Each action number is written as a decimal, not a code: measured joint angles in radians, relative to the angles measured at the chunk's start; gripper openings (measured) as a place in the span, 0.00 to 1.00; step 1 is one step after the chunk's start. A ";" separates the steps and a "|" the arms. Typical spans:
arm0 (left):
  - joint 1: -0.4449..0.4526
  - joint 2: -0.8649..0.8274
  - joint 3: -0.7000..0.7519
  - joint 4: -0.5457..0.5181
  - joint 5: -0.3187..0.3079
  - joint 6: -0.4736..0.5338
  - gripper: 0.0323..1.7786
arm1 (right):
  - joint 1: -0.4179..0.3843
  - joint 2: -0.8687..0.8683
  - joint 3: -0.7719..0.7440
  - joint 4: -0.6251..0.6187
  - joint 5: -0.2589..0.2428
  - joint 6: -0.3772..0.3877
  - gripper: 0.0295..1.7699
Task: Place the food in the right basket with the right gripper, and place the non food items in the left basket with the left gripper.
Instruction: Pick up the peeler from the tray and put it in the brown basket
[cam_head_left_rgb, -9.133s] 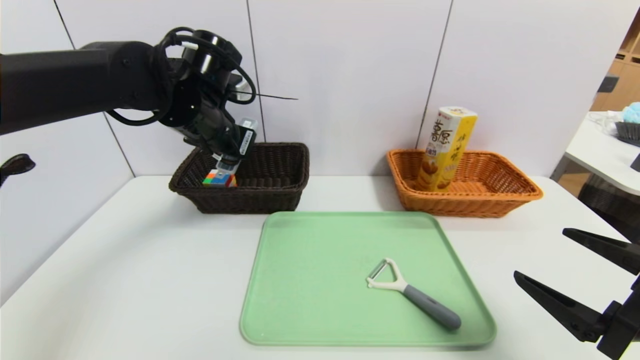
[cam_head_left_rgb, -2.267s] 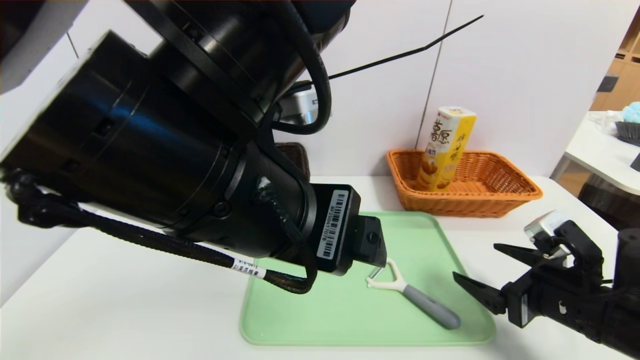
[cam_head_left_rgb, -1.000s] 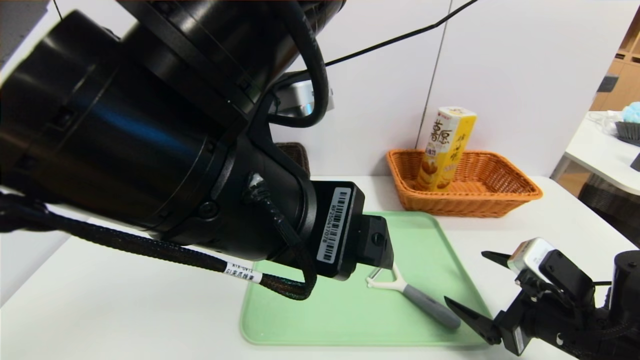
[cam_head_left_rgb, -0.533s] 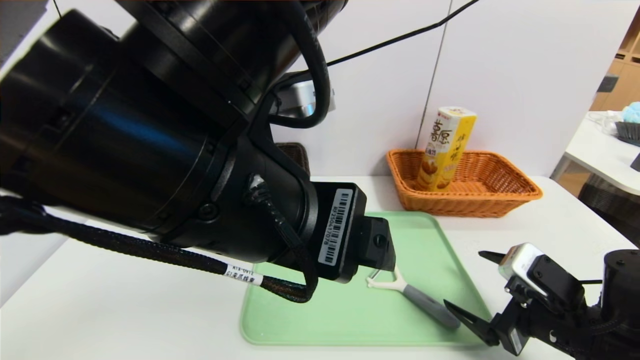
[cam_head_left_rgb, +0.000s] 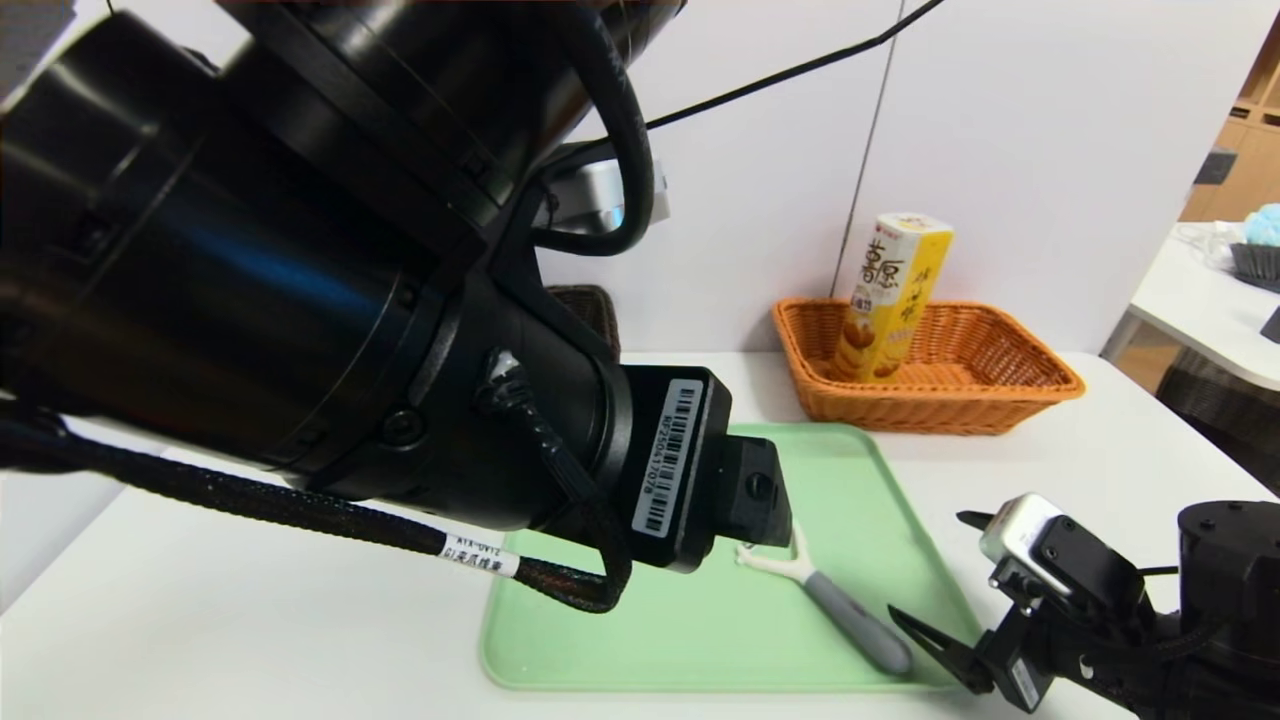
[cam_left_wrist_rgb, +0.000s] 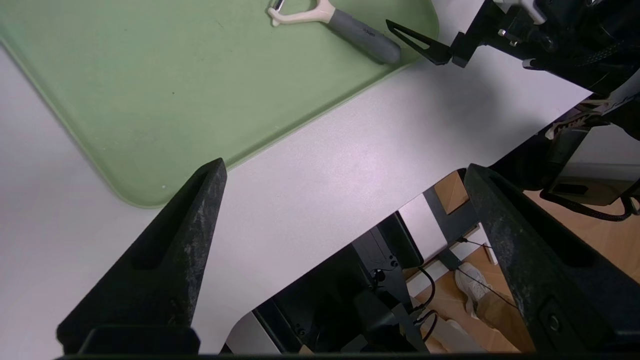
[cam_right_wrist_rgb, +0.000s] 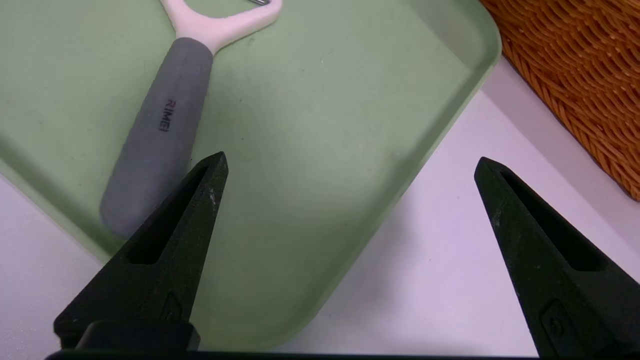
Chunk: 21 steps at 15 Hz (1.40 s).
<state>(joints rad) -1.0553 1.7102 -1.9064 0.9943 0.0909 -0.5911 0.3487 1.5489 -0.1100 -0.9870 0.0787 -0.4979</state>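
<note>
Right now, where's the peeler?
Head view: the peeler lies on the green tray, right half near its front edge, with the open right gripper just beside its handle end.

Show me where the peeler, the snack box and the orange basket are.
peeler (cam_right_wrist_rgb: 157, 125): right wrist view, middle of its grey handle.
snack box (cam_head_left_rgb: 895, 295): head view, centre of its yellow front face.
orange basket (cam_head_left_rgb: 1000, 385): head view, woven inner floor beside the box.

"RIMEI" on grey peeler handle (cam_right_wrist_rgb: 155, 130), barcode label on left arm (cam_head_left_rgb: 667, 455)
</note>
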 joint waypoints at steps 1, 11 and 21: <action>-0.001 0.000 0.000 0.000 0.000 0.000 0.95 | -0.004 0.001 0.000 0.000 -0.001 0.000 0.96; -0.003 0.003 0.000 -0.001 0.002 0.000 0.95 | 0.080 0.000 -0.032 -0.004 -0.035 0.005 0.96; -0.001 -0.011 0.010 0.000 0.002 -0.002 0.95 | 0.116 0.027 -0.051 -0.003 -0.063 0.012 0.96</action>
<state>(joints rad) -1.0568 1.6987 -1.8968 0.9947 0.0928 -0.5930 0.4647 1.5755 -0.1606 -0.9904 0.0157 -0.4857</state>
